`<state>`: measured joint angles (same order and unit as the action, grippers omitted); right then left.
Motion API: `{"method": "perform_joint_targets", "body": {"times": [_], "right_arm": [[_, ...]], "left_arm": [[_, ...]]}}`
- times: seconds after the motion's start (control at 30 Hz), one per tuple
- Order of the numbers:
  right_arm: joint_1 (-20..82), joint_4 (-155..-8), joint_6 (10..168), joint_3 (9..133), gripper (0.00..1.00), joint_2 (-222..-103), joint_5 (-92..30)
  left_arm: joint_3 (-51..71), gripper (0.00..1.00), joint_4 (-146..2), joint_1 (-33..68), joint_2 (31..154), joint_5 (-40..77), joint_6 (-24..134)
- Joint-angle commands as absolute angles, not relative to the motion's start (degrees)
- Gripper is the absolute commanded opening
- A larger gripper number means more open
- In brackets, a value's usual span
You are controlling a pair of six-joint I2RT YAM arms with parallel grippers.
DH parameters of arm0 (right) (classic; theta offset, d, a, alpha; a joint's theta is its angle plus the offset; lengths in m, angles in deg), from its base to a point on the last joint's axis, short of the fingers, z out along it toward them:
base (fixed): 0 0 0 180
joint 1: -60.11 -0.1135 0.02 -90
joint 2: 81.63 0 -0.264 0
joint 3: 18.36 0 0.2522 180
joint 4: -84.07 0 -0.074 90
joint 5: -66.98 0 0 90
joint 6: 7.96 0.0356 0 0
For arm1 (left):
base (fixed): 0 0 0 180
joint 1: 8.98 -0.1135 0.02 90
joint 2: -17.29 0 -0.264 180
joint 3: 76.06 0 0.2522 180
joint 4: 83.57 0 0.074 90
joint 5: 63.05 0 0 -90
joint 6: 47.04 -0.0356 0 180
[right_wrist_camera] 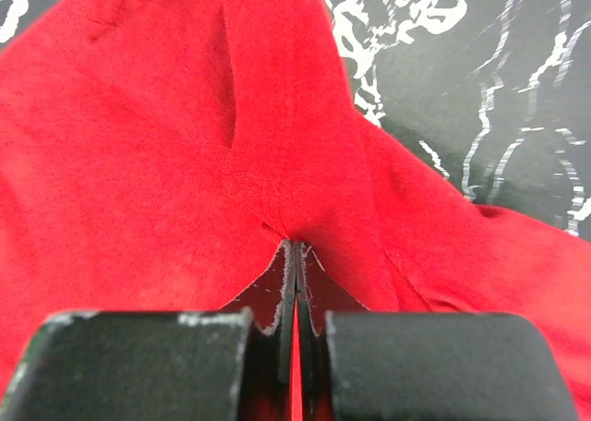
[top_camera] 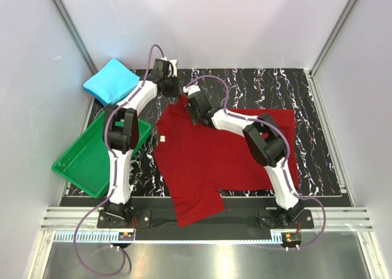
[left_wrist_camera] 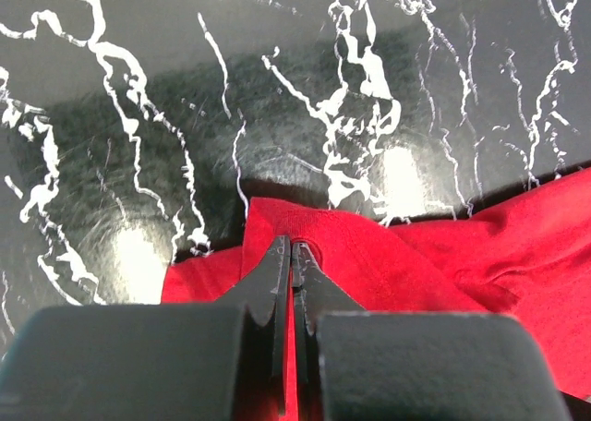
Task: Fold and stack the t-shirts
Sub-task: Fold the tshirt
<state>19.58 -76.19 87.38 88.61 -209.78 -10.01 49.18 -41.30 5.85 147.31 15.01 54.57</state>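
Although near the tray [top_camera: 82, 169], the blue t-shirt [top_camera: 111, 80] lies outside it.

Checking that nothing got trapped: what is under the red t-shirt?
The red t-shirt lies spread on the black marbled table, which shows around it except where the shirt runs past the table's front edge. The surface directly beneath the cloth is covered, so anything lying flat there cannot be seen.

From above, my right arm [top_camera: 263, 141] hides part of the dark red t-shirt [top_camera: 196, 166], my left arm [top_camera: 122, 132] part of the green tray [top_camera: 82, 166], and both wrist views crop the shirt.
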Motion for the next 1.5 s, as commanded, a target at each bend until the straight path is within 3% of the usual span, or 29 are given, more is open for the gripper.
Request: {"method": "perform_joint_targets", "body": {"times": [0.0,0.4,0.73,1.0,1.47], "right_arm": [[19.3,-76.7,85.6,87.5,0.0,-203.1,-9.4],[19.2,-78.4,86.6,84.3,0.0,-200.6,-15.7],[19.2,-78.6,86.4,87.0,0.22,-205.7,-16.8],[19.2,-78.4,84.9,89.2,0.32,-209.1,-12.0],[19.2,-78.5,82.4,91.4,0.32,-206.9,-11.5]], "left_arm": [[47.8,0.0,-43.8,5.5,141.2,16.9,54.2],[43.9,0.0,-43.8,5.7,137.8,16.6,53.4],[52.7,0.0,-45.0,5.6,147.6,16.2,52.8],[54.8,0.0,-46.9,5.5,150.4,16.1,52.4],[56.5,0.0,-48.8,5.6,152.3,17.4,53.6]]}}
